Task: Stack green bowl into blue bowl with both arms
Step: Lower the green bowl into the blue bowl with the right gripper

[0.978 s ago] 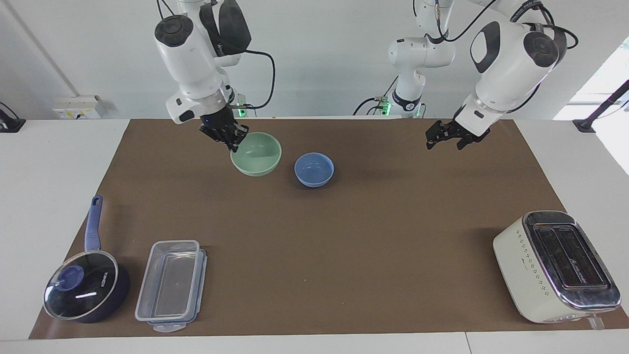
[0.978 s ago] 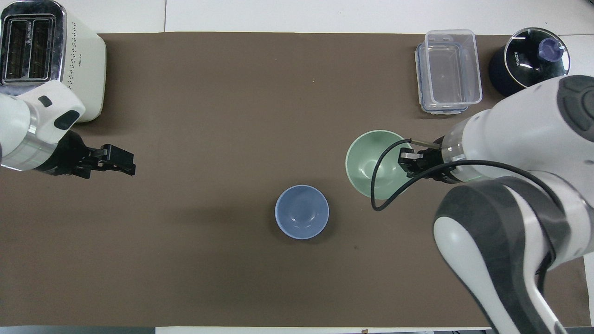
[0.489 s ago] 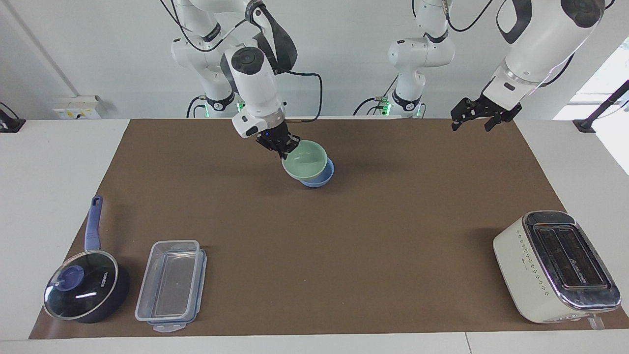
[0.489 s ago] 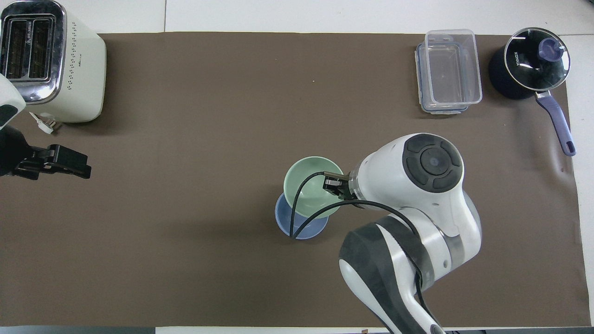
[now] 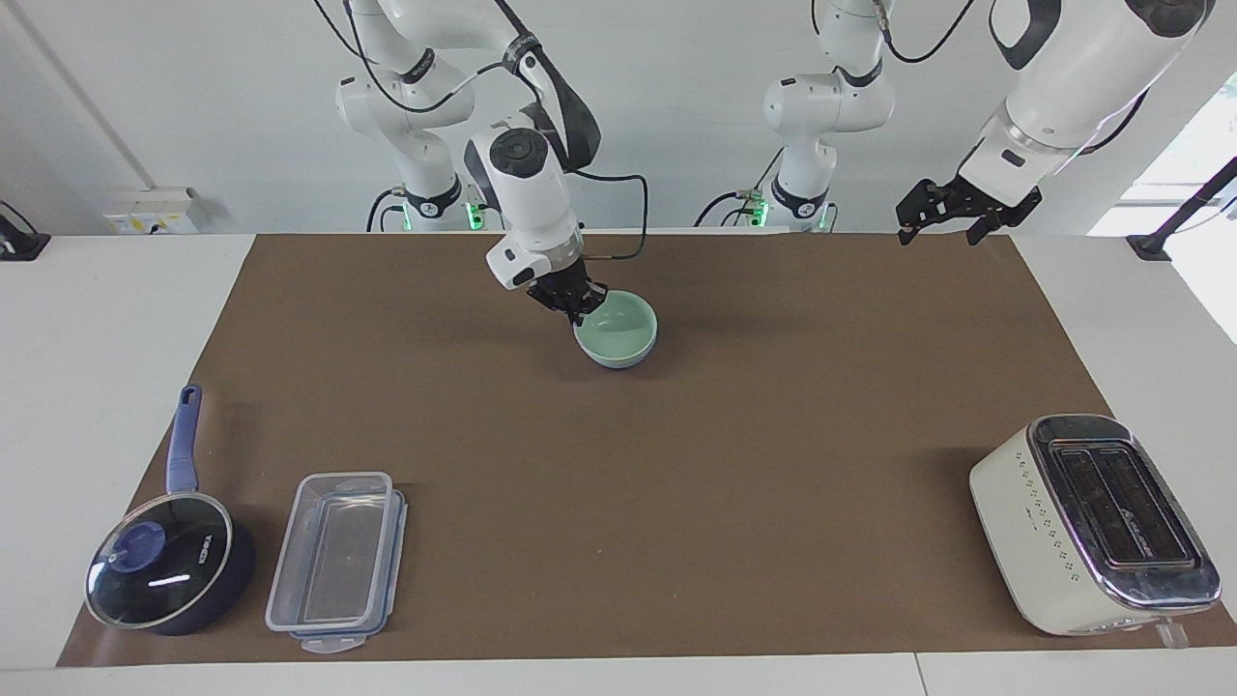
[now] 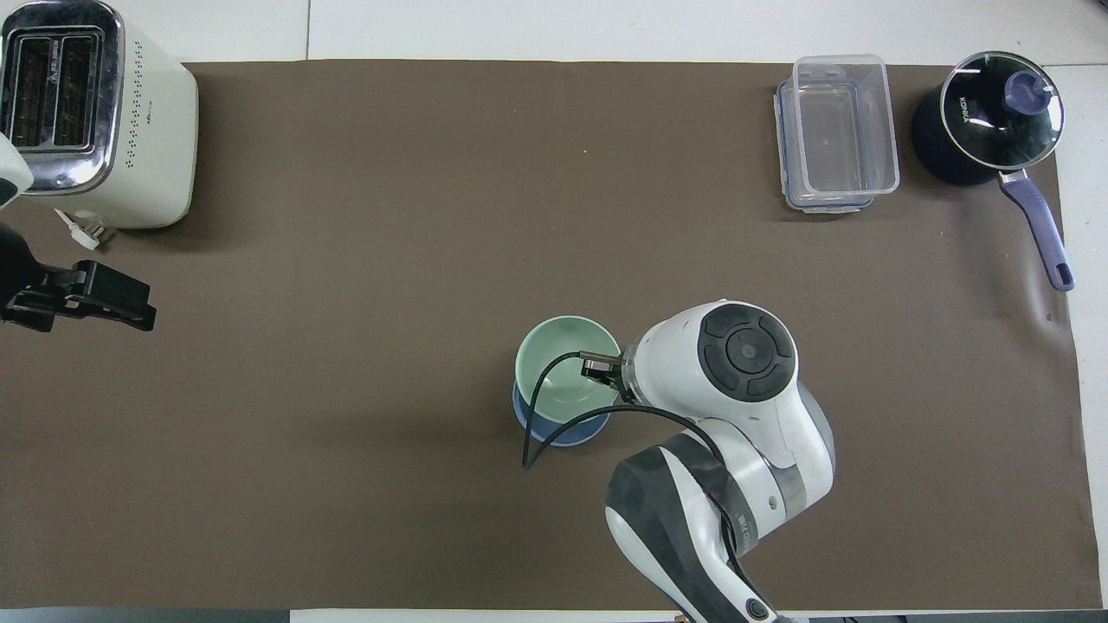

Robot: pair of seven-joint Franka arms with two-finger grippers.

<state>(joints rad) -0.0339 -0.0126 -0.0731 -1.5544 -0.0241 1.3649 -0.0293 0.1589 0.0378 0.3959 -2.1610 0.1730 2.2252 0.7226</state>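
Note:
The green bowl (image 5: 618,327) (image 6: 558,363) hangs just above the blue bowl (image 5: 653,340) (image 6: 554,433), of which only a thin rim shows. My right gripper (image 5: 578,307) (image 6: 599,367) is shut on the green bowl's rim, on the side toward the right arm's end. The green bowl does not yet rest in the blue one. My left gripper (image 5: 942,224) (image 6: 138,307) hangs open and empty in the air over the mat's edge at the left arm's end.
A cream toaster (image 5: 1092,522) (image 6: 95,112) stands far from the robots at the left arm's end. A clear lidded container (image 5: 338,561) (image 6: 835,130) and a dark blue lidded saucepan (image 5: 169,570) (image 6: 987,121) stand far from the robots at the right arm's end.
The right gripper carried the green bowl sideways over the blue bowl and is lowering it toward it. The left gripper rose and drew back toward its own end.

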